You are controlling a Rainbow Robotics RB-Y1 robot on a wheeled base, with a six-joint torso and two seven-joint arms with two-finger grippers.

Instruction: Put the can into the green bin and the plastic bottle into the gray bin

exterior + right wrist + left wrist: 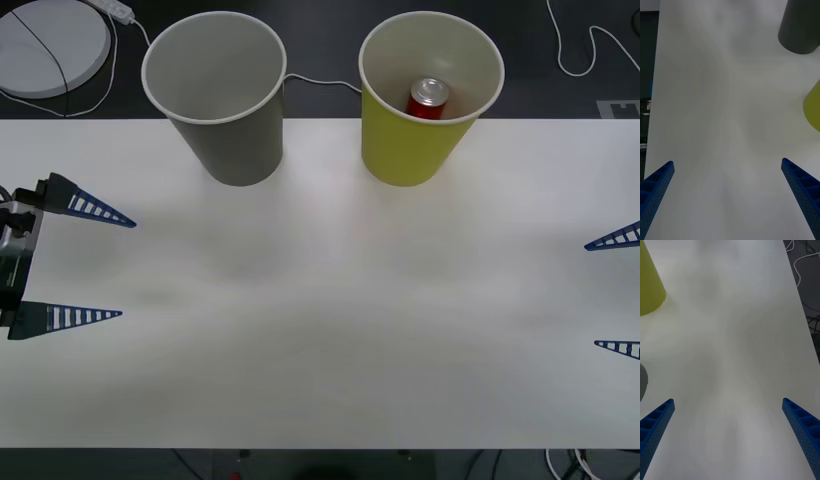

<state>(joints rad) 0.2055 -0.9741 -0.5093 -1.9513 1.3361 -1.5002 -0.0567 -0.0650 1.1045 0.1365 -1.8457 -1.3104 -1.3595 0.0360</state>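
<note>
White table (330, 330) is carrying both bins at its far edge; gray bin (222, 95) is standing upright to the left w/ green bin (425, 100) beside it, apart. Can (429, 98) is sitting inside green bin; left gripper (95, 265) & right gripper (615, 292) are hanging wide open at opposite table sides, gripping nothing.

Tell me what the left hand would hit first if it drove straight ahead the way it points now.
Probably the table top: the left hand, open, points down at the bare table, clear of the gray bin and green bin.
</note>
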